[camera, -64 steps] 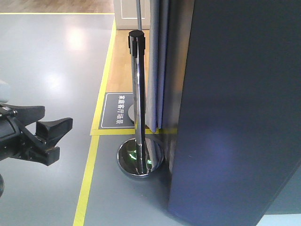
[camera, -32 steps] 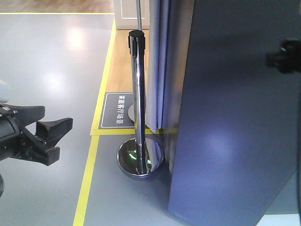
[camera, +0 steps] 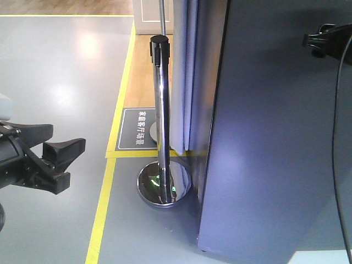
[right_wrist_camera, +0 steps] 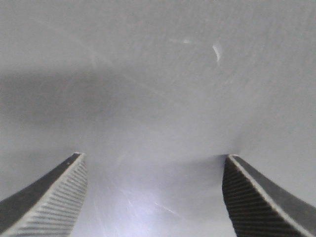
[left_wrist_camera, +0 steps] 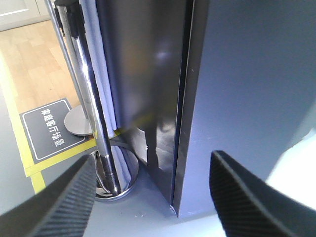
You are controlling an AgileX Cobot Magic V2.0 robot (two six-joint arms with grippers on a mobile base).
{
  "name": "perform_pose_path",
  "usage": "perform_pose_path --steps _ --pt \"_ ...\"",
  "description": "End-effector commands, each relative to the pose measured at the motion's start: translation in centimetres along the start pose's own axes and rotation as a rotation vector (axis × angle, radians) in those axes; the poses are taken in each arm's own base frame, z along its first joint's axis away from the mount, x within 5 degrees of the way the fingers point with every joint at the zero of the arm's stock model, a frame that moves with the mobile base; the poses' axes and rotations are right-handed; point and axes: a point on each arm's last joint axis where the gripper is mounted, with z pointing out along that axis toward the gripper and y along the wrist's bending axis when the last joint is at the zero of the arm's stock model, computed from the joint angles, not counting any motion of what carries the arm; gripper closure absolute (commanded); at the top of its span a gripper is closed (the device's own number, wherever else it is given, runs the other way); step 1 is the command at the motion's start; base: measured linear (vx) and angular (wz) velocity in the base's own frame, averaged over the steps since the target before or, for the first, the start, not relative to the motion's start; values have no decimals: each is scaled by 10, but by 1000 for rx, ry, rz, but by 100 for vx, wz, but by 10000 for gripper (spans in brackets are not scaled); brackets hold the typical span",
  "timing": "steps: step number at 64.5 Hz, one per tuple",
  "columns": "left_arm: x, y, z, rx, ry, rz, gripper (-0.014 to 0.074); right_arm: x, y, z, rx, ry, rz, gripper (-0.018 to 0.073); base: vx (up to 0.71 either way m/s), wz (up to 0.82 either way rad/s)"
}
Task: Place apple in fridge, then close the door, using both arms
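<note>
The door [camera: 275,137], a tall dark grey panel, fills the right of the front view. It still stands ajar, its free right edge swung out from the fridge [left_wrist_camera: 143,74]. My right gripper [camera: 325,39] is high on the door's outer face. In the right wrist view my right gripper [right_wrist_camera: 153,157] is open, both tips on the smooth grey surface. My left gripper [camera: 69,137] hovers low at the left, open and empty, well clear of the door. In the left wrist view my left gripper [left_wrist_camera: 153,163] frames the door's bottom corner. The apple is out of view.
A chrome stanchion post [camera: 161,110] on a round base [camera: 164,186] stands just left of the fridge. A pale curtain [camera: 184,77] hangs behind it. Yellow tape lines [camera: 104,203] and a dark floor sign [camera: 137,129] mark the grey floor.
My right gripper has come into view at the upper right and moved up and left along the door. The door has swung nearer the fridge. The left arm has not moved.
</note>
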Motion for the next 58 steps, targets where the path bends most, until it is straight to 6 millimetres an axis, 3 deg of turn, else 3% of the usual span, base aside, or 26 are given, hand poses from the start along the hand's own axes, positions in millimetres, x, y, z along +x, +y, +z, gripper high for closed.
perform_pose_path --steps 1,17,32,42,49,58 --pt "-13 2 -5 -28 -73 -20 132 -20 -3 10 -82 -117 1 12 0 0" --pt "-13 2 -5 -27 -72 -20 132 -23 -10 59 -103 -150 -10 12 0 0" --pt "-13 2 -5 -28 -73 -20 132 -23 -6 82 -114 -163 -36 12 0 -1" --pt "-13 2 -5 -27 -73 -20 132 -26 -8 69 -105 -162 -24 12 -3 -8" --pt "-13 2 -5 -27 -73 -20 132 -31 -9 41 -117 -181 -24 12 -3 -9" --pt "-13 2 -5 -27 -73 -20 132 -20 -8 -5 -188 -203 -18 12 -1 -2"
